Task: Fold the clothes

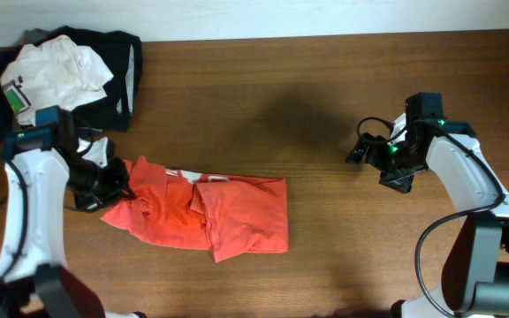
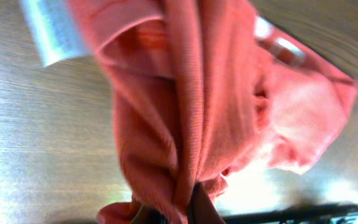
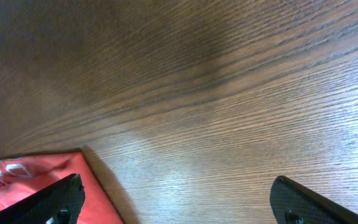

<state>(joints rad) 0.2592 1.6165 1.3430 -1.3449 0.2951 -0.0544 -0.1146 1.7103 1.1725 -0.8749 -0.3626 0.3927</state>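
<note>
An orange-red shirt [image 1: 210,215] lies crumpled on the wooden table, left of centre. My left gripper [image 1: 113,184] is shut on the shirt's left edge; in the left wrist view the bunched orange cloth [image 2: 191,112] runs into the jaws [image 2: 188,208] at the bottom. A white label [image 2: 55,31] hangs from the cloth. My right gripper [image 1: 369,159] is open and empty over bare table at the right, its two dark fingers wide apart [image 3: 179,199]. The shirt's right corner [image 3: 36,180] shows at the lower left of the right wrist view.
A pile of black and white clothes [image 1: 69,75] with a green tag lies at the back left corner. The table's far edge runs along the top of the overhead view.
</note>
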